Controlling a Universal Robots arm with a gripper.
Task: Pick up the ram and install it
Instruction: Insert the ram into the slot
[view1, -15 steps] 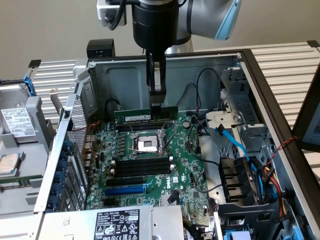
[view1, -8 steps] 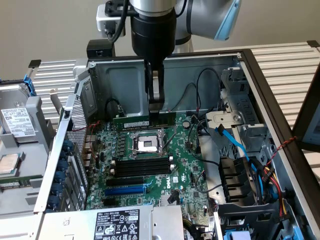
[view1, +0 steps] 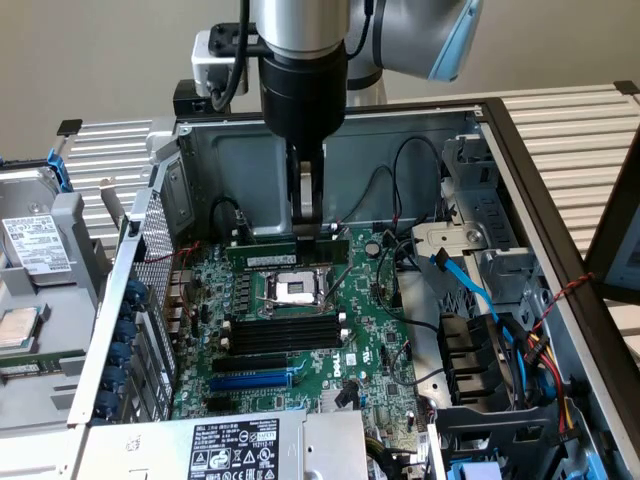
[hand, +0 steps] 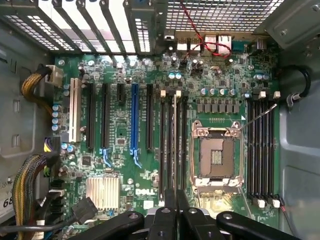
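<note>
- Exterior view: the arm (view1: 300, 60) hangs into the open case (view1: 225, 165), and its upper part is cut off at the frame edge.
- The hand (view1: 308, 228) pinches the ram (view1: 265, 252). Its fingers press on the stick's middle and hide that part, and a green end juts out level on each side.
- The ram shows before the case's back wall, beyond the CPU socket (view1: 298, 288). We cannot tell how high it hangs over the motherboard (view1: 380, 350), nor make out its chips or label.
- The black memory slots (view1: 280, 330) and the blue slot (view1: 250, 381) lie on the socket's near side.
- Wrist view: the hand (hand: 175, 197) shows two dark fingers nearly together.
- A thin pale strip runs out from between them. It is the ram (hand: 175, 145) seen edge-on, over the black slots between the blue slot (hand: 134, 120) and the socket (hand: 217, 155). We can hardly tell it from the slot beneath.
</note>
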